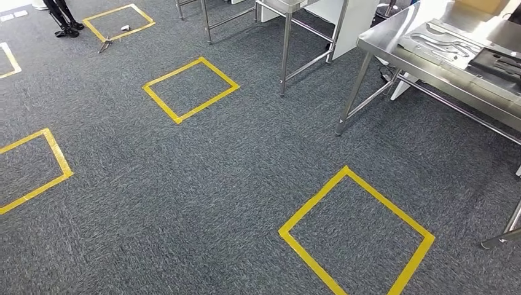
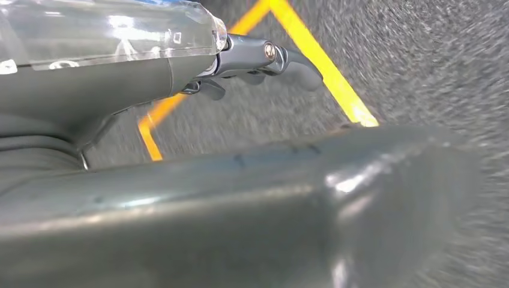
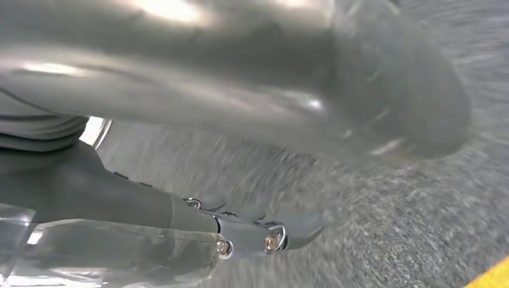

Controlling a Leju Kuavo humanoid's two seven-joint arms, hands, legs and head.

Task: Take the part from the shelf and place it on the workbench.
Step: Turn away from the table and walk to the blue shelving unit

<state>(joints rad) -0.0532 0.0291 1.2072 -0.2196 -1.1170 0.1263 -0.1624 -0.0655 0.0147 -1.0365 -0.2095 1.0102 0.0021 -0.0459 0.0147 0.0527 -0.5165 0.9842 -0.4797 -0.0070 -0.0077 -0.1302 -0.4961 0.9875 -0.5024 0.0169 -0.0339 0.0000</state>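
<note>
The steel workbench (image 1: 393, 38) stands at the upper right of the head view, over grey carpet. On it lie a grey moulded tray (image 1: 439, 42) with shaped recesses and a dark tray (image 1: 501, 61). My left hand (image 2: 180, 72) hangs above the carpet, its fingers (image 2: 282, 60) stretched out and apart from the thumb (image 2: 270, 204), with nothing in it. My right hand (image 3: 180, 216) hangs the same way, with fingers (image 3: 270, 237) extended, thumb (image 3: 270, 72) apart, and nothing held. The carpet in both wrist views is blurred.
Yellow tape squares mark the carpet, one close in front (image 1: 356, 236) and another farther off (image 1: 190, 89). A second steel table (image 1: 285, 37) stands at the top centre. The workbench legs (image 1: 350, 104) reach the floor. Dark legs (image 1: 64, 21) show at the top left.
</note>
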